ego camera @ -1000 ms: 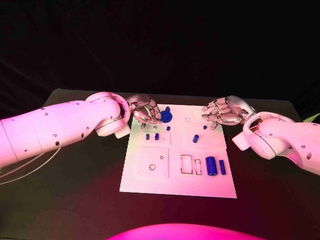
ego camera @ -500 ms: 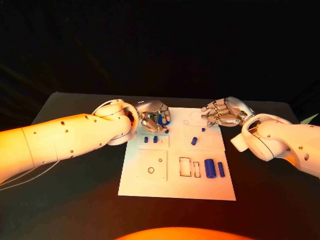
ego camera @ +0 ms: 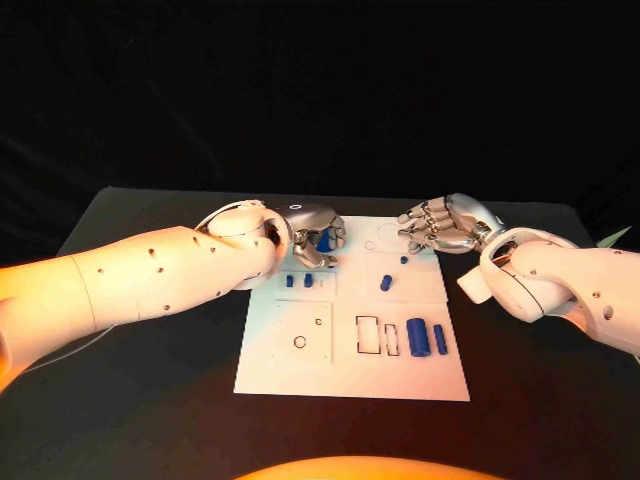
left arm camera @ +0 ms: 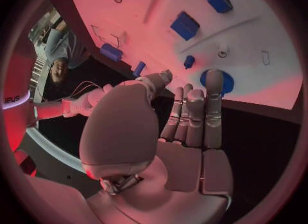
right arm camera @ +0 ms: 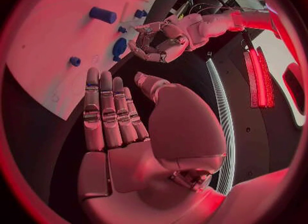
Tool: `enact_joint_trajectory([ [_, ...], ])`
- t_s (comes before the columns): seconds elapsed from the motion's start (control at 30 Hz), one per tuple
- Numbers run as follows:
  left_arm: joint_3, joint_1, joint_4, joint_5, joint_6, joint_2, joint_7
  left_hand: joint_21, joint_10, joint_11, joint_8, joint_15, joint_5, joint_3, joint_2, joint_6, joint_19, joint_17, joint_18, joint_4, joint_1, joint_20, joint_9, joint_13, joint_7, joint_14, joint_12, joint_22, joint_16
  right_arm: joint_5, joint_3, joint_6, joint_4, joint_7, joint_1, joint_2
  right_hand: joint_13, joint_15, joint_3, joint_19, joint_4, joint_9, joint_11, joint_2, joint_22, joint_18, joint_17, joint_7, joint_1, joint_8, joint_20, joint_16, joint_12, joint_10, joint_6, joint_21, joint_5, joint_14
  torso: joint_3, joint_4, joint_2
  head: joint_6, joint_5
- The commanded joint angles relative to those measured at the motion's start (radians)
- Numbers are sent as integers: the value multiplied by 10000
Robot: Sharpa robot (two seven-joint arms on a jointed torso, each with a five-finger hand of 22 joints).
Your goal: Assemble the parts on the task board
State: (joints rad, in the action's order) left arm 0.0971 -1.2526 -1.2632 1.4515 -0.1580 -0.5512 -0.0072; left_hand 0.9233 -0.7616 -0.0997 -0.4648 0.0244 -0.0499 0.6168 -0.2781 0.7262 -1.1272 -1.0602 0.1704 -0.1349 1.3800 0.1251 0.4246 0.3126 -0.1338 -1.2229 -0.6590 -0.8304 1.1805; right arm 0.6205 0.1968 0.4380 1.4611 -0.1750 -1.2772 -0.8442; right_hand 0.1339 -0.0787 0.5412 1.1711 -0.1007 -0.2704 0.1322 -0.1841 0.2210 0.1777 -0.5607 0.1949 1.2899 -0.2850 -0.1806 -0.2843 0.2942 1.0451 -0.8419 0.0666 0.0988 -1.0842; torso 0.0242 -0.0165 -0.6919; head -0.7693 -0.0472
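Observation:
The white task board point(ego camera: 352, 365) lies in the middle of the black table. My left hand point(ego camera: 316, 233) hovers over its far left corner, fingers partly curled point(left arm camera: 192, 116), one fingertip over a round blue disc point(left arm camera: 218, 82) that lies on the board. The right wrist view also shows the disc point(right arm camera: 119, 47) beside the left hand point(right arm camera: 157, 39). At the far right corner my right hand point(ego camera: 438, 226) holds nothing, its fingers straight point(right arm camera: 109, 116). Two blue cylinders point(ego camera: 420, 338) lie near the front right, and small blue pegs point(ego camera: 299, 281) stand mid-left.
Two blue blocks point(left arm camera: 186, 26) and a further small blue part point(ego camera: 387, 283) sit on the board between the hands. Empty slots point(ego camera: 371, 333) and a square plate point(ego camera: 304, 333) mark its near half. Black table surrounds the board; cables trail at the left edge.
My left hand has shifted a little toward the board's middle and lowered; the blue disc still lies on the board. The right hand has barely moved.

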Motion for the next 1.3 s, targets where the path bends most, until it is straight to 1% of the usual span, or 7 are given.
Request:
enact_joint_trajectory([
  [0.03,-2,2,119,622,704,134,-375,105,-47,28,86,-36,-24,-49,-9,88,-58,-38,-98,32,-26,-9,-41,-23,3,-58,-51,-109,105,-37,-2,-75,27,-200,7,6,-7,-19,28,-40,14,9,19,-69,-8,46,9,18,10,37,-36,35,-48,61,48,-20,42,-66,0,-10,3,-20,-10],
  [0.33,15,4,433,855,1227,380,-574,233,-106,67,241,-69,-24,-17,10,166,-50,-66,-116,72,-18,-34,-150,-84,7,-71,-65,-251,265,-43,-3,-55,50,-190,7,11,-45,-27,26,-37,11,13,27,-61,-41,48,31,27,-1,48,-45,73,-77,69,48,-19,45,-86,7,-13,6,-54,-3],
  [0.5,20,6,529,879,1154,452,-532,266,-146,76,279,-69,-26,-5,15,214,-41,-48,-121,80,-23,-36,-179,-108,11,-64,-63,-289,301,-45,-3,-55,60,-153,7,15,-56,-28,26,-35,10,13,29,-58,-50,48,36,31,-3,50,-46,82,-84,72,47,-18,46,-92,12,-10,10,-54,5],
  [0.63,25,8,603,894,1126,508,-486,692,-271,88,370,-72,-29,103,41,389,-257,-224,-201,155,28,-37,-250,-198,18,-222,-18,-747,595,-42,-3,-42,66,-98,7,14,-77,-26,34,-23,19,13,31,-42,-68,52,48,41,8,48,-47,101,-95,91,32,-12,50,-115,14,-9,2,-61,5],
  [0.87,52,15,748,900,1149,590,-450,739,-292,81,412,-69,-29,152,56,487,-233,-191,-201,175,20,-33,-281,-258,24,-201,41,-795,648,-40,-3,-39,79,-69,7,14,-77,-26,34,-23,19,13,31,-42,-68,52,48,41,8,48,-47,101,-95,91,32,-12,50,-115,6,-12,3,-72,7],
  [1.17,84,30,830,840,1177,684,-378,1143,-595,137,496,-77,-23,381,242,852,-352,-300,-257,326,121,-36,-342,-400,52,-314,120,-1228,962,-40,-4,-47,88,-55,7,19,-108,-29,24,-10,20,15,42,-48,-95,53,63,61,-3,54,-49,127,-113,108,25,-8,51,-144,5,-8,9,-85,14],
  [1.3,131,48,858,811,1213,722,-332,1315,-750,177,526,-111,-20,436,301,1020,-407,-374,-280,394,132,-56,-358,-455,75,-393,154,-1414,1108,-40,-4,-60,89,-51,7,22,-115,-30,20,-8,20,16,45,-52,-101,53,67,68,-7,58,-50,133,-118,110,28,-7,51,-149,3,-12,12,-104,19],
])
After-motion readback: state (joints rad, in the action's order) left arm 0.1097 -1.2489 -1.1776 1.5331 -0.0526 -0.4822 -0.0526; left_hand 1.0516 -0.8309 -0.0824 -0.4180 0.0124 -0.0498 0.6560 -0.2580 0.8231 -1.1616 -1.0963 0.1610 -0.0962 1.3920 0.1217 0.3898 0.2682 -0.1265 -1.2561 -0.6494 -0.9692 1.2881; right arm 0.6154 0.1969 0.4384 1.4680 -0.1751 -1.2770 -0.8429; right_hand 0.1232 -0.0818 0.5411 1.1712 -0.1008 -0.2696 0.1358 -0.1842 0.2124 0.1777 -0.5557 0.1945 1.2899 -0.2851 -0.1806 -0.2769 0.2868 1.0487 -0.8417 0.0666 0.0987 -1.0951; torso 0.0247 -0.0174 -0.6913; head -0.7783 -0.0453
